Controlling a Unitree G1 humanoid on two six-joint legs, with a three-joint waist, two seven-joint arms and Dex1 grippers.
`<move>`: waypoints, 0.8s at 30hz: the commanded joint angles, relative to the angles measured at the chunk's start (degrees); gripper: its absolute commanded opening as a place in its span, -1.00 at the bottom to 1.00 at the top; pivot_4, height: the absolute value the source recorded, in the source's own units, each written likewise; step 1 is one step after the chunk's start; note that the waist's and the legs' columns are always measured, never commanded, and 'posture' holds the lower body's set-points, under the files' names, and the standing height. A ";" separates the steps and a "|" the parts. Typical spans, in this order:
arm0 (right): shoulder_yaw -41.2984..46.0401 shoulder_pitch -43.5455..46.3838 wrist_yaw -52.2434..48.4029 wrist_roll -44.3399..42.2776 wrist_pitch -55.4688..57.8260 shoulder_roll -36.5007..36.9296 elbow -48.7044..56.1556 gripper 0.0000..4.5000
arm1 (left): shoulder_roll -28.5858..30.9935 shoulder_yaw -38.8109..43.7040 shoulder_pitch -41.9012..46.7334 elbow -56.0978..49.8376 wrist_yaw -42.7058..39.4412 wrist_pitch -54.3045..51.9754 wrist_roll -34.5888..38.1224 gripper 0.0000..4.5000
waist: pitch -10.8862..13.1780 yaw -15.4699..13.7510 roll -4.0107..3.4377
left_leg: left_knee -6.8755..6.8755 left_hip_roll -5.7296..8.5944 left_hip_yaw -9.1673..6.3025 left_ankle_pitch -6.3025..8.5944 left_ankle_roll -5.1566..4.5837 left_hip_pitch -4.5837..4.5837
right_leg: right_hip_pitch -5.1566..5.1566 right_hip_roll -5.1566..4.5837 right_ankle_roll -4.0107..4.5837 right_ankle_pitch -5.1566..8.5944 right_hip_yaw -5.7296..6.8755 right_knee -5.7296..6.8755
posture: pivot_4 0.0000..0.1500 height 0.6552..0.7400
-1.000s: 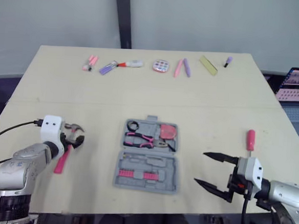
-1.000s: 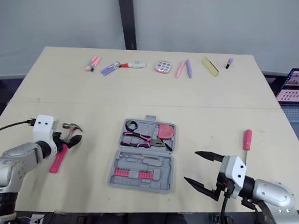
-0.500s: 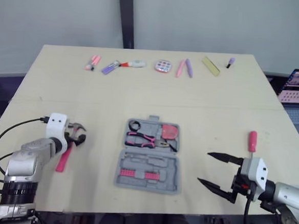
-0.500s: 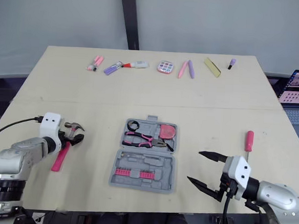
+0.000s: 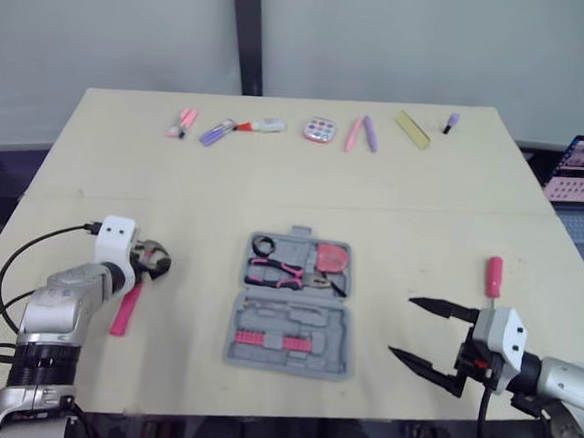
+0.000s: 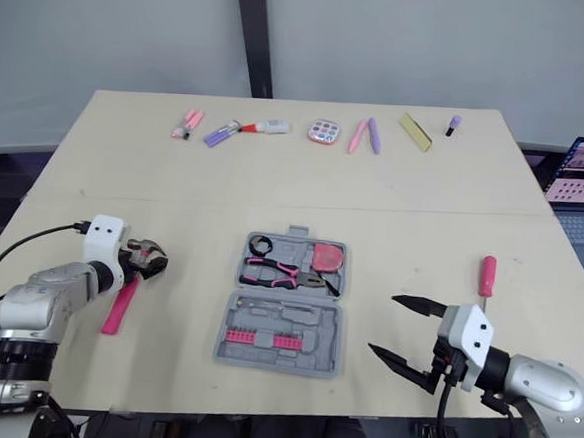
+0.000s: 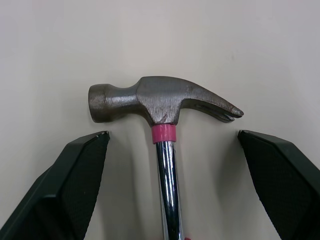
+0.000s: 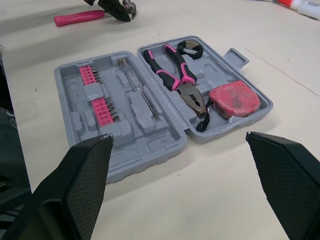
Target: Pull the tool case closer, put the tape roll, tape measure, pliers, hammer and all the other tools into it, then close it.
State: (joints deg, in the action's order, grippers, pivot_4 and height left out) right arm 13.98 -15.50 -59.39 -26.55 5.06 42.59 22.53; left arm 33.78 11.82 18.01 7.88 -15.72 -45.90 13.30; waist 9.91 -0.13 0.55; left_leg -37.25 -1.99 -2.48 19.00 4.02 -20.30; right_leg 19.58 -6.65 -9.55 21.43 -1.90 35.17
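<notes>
Silver arms (image 5: 60,308), white wrists (image 5: 118,237), black jaws, cables (image 5: 10,259)

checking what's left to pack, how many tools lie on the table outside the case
2: the hammer left of the tool case and the pink-handled screwdriver right of it. Small items along the far edge look like stationery, not counted.

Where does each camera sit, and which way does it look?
Both eye views: on the head, looking forward and down at the table; both arms show, with the left gripper and right gripper.
Left wrist view: on the left arm, looking between the open left fingers at the hammer.
Right wrist view: on the right arm, looking between the open right fingers across the open tool case.
Shared: the eye views and the right wrist view all show the case and hammer.
</notes>
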 commanded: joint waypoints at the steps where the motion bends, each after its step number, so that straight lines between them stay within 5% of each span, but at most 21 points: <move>1: 1.84 0.17 0.20 -0.66 -0.11 0.81 1.84 1.00 | -0.58 0.25 0.63 1.47 -0.16 0.32 -0.54 0.59 | 0.00 -0.01 0.00 | -0.01 0.00 0.00 0.00 0.00 0.00 | 0.00 0.00 0.00 0.00 0.00 0.00 | 1.00 1.00; 8: 1.81 0.19 0.35 -0.59 0.15 0.76 2.02 1.00 | -0.62 0.29 0.84 2.52 -0.47 1.06 -0.96 -0.99 | 0.00 0.03 0.00 | 0.01 0.00 0.00 0.00 0.00 0.00 | 0.01 0.00 0.00 0.00 0.00 0.00 | 1.00 1.00; 18: 1.17 0.62 0.79 -0.23 0.10 0.33 1.80 1.00 | 0.55 0.33 0.09 2.92 -1.15 1.59 -1.82 -0.99 | 0.00 0.06 0.00 | 0.01 0.00 0.00 0.00 0.00 0.00 | 0.01 0.00 0.00 0.00 0.00 0.01 | 1.00 1.00; 24: 0.80 1.43 0.42 -0.12 -0.18 0.46 0.75 1.00 | 7.38 -2.09 -0.65 -1.54 -10.63 1.55 -0.81 -0.99 | 0.02 0.44 -0.01 | 0.10 0.00 0.03 0.00 0.00 -0.01 | 0.06 0.01 0.00 0.00 0.00 -0.03 | 1.00 1.00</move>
State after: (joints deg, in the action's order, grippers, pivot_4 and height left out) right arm 13.97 -14.52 -58.93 -26.44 5.35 42.59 22.46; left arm 39.55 10.07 17.51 9.27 -23.52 -45.05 12.43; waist 9.93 0.31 0.54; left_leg -37.14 -2.00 -2.44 19.00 4.02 -20.31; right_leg 19.65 -6.64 -9.55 21.43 -1.89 35.12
